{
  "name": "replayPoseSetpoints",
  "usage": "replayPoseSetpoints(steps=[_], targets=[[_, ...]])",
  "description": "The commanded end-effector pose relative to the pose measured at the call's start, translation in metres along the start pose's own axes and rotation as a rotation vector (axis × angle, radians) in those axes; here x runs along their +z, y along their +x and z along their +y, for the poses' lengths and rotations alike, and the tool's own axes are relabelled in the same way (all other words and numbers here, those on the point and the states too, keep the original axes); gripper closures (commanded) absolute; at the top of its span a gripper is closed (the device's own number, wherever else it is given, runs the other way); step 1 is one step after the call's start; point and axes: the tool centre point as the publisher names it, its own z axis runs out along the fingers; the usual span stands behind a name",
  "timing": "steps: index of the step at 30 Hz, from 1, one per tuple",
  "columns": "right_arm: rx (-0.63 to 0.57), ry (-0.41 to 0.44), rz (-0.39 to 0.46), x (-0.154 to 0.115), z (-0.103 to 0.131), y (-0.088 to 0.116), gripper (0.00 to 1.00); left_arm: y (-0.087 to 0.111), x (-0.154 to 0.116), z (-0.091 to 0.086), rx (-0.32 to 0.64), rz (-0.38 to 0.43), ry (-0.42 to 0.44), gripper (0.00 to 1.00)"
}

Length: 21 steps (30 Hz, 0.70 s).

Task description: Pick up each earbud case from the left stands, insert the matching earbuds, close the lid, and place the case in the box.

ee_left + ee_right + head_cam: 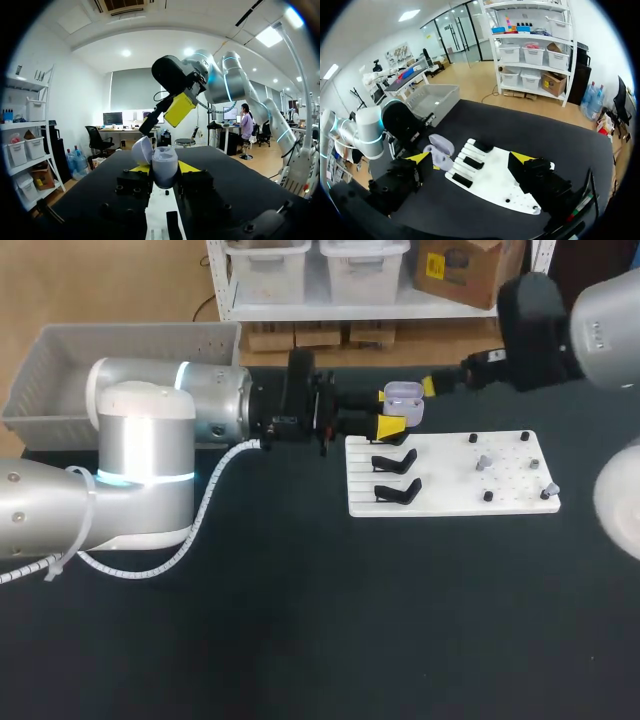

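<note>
Just beside the white board (450, 480), the left jaws grip the open earbud case (403, 394) while the right jaws hang wide open, empty.

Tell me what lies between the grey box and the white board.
In the head view, my left arm stretches across that gap over the black table, its claw at the white board edge, shut on the open earbud case.
</note>
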Motion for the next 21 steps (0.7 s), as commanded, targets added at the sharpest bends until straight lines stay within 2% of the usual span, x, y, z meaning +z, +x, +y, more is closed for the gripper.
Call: replayPoseSetpoints(steps=[1,6,11,21], targets=[[0.008,0.237,0.013,-0.035,-0.008,0.011,0.0,0.001,0.0,-0.001,0.003,-0.003,-0.003,1.0],[0.04,0.292,0.041,-0.047,-0.024,0.023,0.0,0.001,0.0,-0.001,0.003,-0.003,-0.003,1.0],[0.07,0.331,0.09,-0.048,-0.037,0.037,0.0,0.001,0.0,-0.001,0.003,-0.003,-0.003,1.0],[0.057,0.396,0.265,-0.045,-0.067,0.068,0.0,0.001,0.0,-0.001,0.003,-0.003,-0.003,1.0]])
